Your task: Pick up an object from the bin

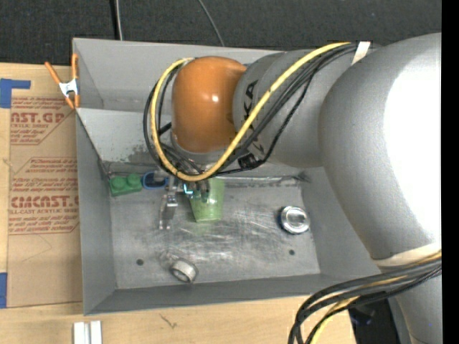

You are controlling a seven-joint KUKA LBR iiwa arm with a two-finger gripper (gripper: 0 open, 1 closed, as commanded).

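My gripper (pixel 185 201) hangs low over the middle of the bin floor, under the arm's orange cover. It is open: one metal finger (pixel 169 208) reaches down to the floor, and the other stands at the top of a pale green block (pixel 208 206). The block lies just right of the gap, and I cannot tell whether it touches that finger. A darker green toy brick (pixel 125 185) and a small blue piece (pixel 153 181) lie to the left, against the back wall.
A round silver cap (pixel 294 219) lies on the right of the floor. A small metal ring (pixel 183 270) sits near the front wall. The arm and its cables cover the bin's back right part.
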